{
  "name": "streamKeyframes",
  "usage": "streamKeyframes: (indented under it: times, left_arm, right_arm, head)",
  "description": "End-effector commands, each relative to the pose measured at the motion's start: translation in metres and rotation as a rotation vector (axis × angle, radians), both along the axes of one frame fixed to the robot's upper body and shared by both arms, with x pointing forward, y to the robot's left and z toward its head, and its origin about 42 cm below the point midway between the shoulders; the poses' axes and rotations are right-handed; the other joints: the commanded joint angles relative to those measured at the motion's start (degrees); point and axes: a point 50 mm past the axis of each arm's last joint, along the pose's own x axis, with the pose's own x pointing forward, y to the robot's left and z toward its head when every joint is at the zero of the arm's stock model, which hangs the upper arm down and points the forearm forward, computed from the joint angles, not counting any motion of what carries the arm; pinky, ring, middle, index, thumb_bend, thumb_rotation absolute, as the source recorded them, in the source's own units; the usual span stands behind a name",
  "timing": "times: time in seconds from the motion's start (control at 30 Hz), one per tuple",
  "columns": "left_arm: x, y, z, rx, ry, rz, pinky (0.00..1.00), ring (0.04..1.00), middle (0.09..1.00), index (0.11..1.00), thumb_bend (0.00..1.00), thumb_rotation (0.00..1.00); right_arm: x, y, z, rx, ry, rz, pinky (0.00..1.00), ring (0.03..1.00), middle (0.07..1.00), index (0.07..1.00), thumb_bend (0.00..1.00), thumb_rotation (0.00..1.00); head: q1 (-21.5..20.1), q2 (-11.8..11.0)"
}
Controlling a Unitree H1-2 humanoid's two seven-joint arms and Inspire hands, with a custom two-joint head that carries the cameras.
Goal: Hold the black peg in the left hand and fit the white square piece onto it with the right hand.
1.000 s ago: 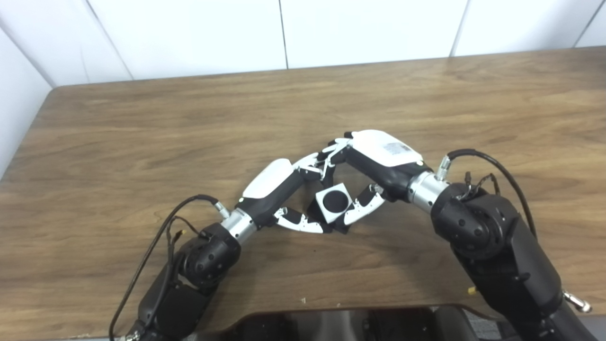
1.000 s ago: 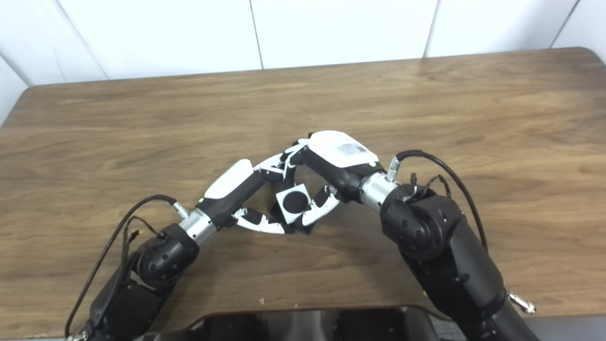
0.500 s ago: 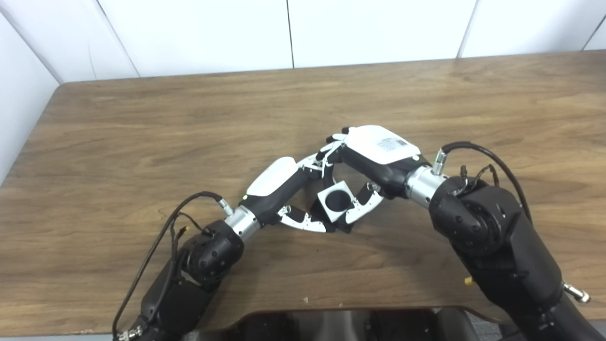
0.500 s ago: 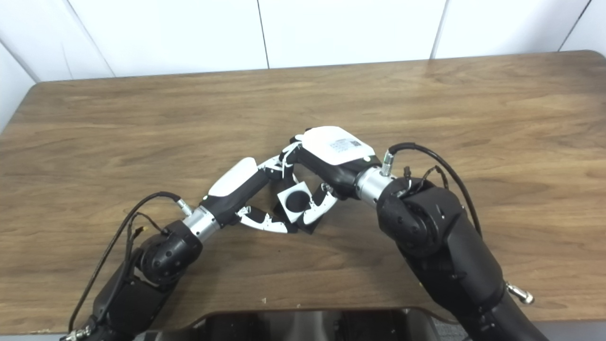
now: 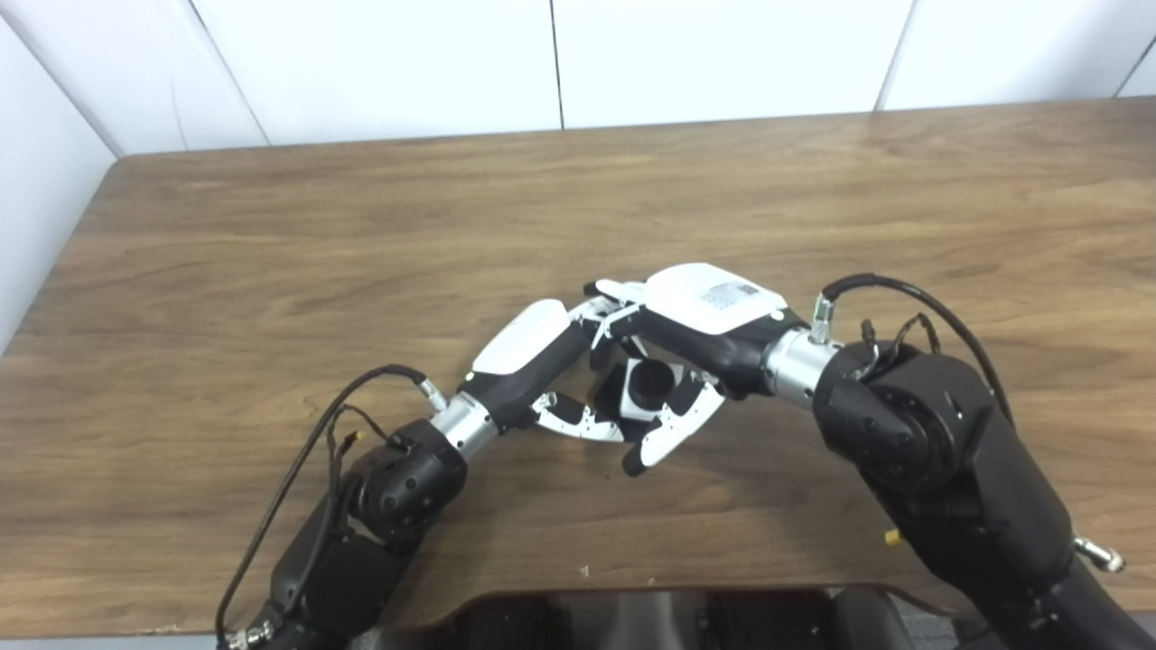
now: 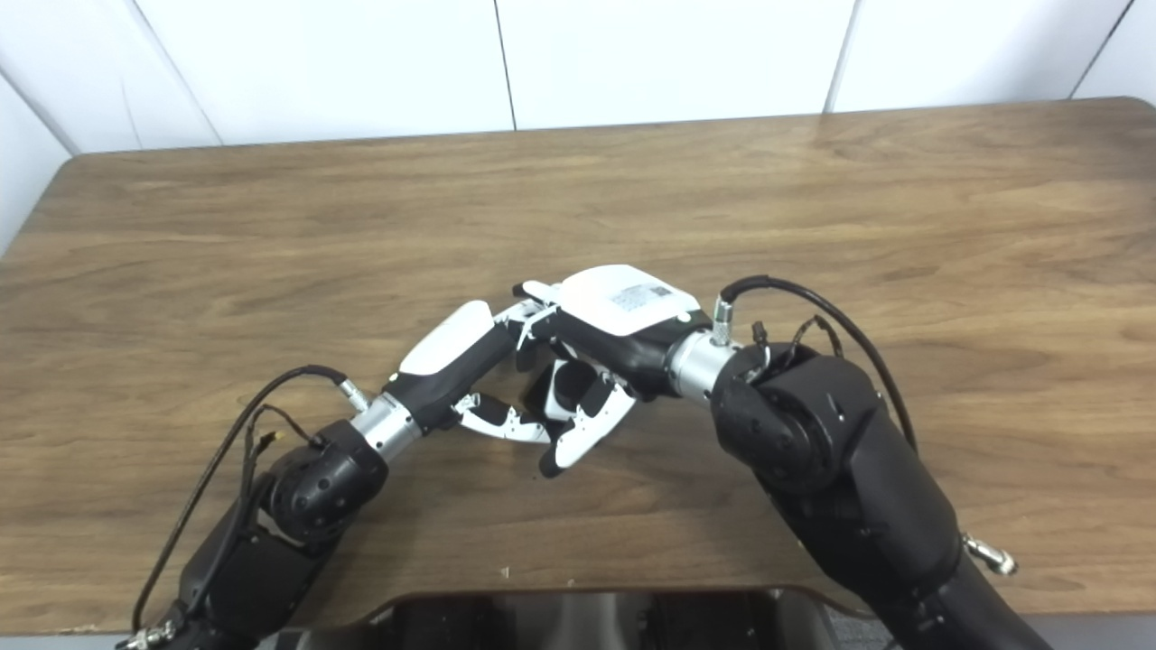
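Both hands meet low over the wooden table (image 5: 271, 235). The left hand (image 5: 533, 348) grips the black peg (image 5: 652, 384) in partly open fingers. The white square piece (image 5: 637, 402) sits around the peg, under the right hand (image 5: 704, 325), whose fingers are opening off it.

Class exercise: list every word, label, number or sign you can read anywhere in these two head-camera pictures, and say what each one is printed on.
No text can be read in either view.
Small grey printed label on the white back cover of the right robot hand: there, but too small and blurred to read.
Left robot hand, white square piece and wooden table: no print visible.
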Motion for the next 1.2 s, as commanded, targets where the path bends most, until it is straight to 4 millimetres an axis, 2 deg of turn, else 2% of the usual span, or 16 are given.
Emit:
streamKeyframes:
  times: [0.0,0.43,0.63,0.77,0.87,0.97,1.07,1.17]
  left_arm:
    - [-0.011,0.010,-0.030,0.108,0.133,-0.001,0.83,0.947,0.904,0.488,0.52,0.08]
    - [-0.012,0.009,-0.030,0.111,0.131,-0.003,0.83,0.946,0.904,0.489,0.52,0.08]
    - [-0.012,0.010,-0.030,0.105,0.137,0.002,0.84,0.949,0.908,0.490,0.52,0.08]
    - [-0.011,0.012,-0.031,0.104,0.139,0.002,0.84,0.954,0.911,0.490,0.52,0.08]
    - [-0.010,0.013,-0.031,0.105,0.137,0.005,0.84,0.954,0.910,0.490,0.52,0.08]
    - [-0.010,0.014,-0.030,0.107,0.136,0.008,0.84,0.953,0.912,0.490,0.52,0.08]
    - [-0.009,0.015,-0.030,0.103,0.138,0.010,0.84,0.952,0.911,0.490,0.52,0.08]
    - [-0.009,0.015,-0.029,0.104,0.140,0.014,0.84,0.952,0.911,0.490,0.52,0.08]
  right_arm:
    - [0.000,-0.001,0.017,0.025,-0.075,0.003,0.95,0.962,1.000,1.000,1.00,0.45]
    - [0.000,-0.011,0.013,0.059,-0.086,-0.040,0.94,0.953,0.991,1.000,1.00,0.46]
    - [0.001,-0.029,0.012,0.230,-0.094,-0.145,0.95,0.951,0.973,1.000,1.00,0.43]
    - [0.004,-0.040,0.013,0.323,-0.126,-0.205,0.90,0.940,0.956,0.996,0.91,0.45]
    - [0.003,-0.049,0.018,0.380,-0.135,-0.241,0.92,0.940,0.954,0.976,0.88,0.44]
    - [0.003,-0.058,0.023,0.425,-0.142,-0.268,0.85,0.922,0.953,0.953,0.86,0.43]
    - [0.002,-0.066,0.027,0.465,-0.155,-0.292,0.75,0.893,0.938,0.930,0.86,0.41]
    - [0.002,-0.075,0.029,0.492,-0.155,-0.328,0.70,0.889,0.937,0.924,0.87,0.41]
  head:
    - [0.0,0.1]
    - [-0.1,0.1]
    - [-0.4,0.0]
    - [-0.6,-0.2]
    - [-0.6,-0.4]
    - [-0.7,-0.5]
    - [-0.9,-0.6]
    - [-1.0,-0.6]
